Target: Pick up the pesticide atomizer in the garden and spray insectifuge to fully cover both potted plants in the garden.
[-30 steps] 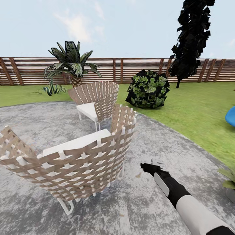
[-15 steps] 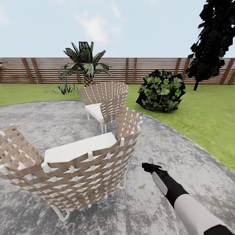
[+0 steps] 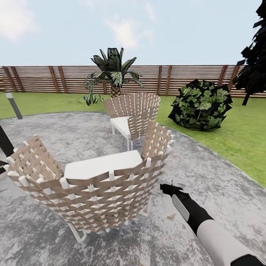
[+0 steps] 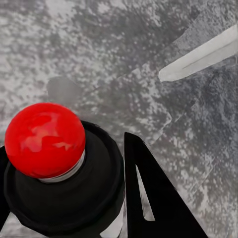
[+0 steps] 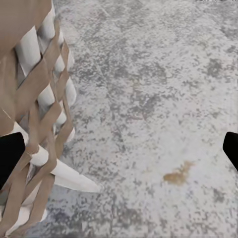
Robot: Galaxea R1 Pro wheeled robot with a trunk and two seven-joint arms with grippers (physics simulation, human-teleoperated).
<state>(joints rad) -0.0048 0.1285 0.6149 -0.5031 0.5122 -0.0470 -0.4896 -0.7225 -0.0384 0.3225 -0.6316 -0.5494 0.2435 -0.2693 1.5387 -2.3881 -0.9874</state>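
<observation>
The right gripper (image 3: 167, 188) hangs over the grey patio (image 3: 207, 173), its fingers spread wide with nothing between them. In the left wrist view a red-topped black cylinder (image 4: 54, 168) sits against a dark finger (image 4: 153, 198); whether the left gripper clamps it I cannot tell. Beyond stand two wicker seats (image 3: 92, 184), a palm (image 3: 114, 72), the fence (image 3: 44, 78)

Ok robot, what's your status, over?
Right fingers open, empty, over the patio. Left fingers beside a red-topped black object, grip unclear. Wicker chair close alongside the right arm.
</observation>
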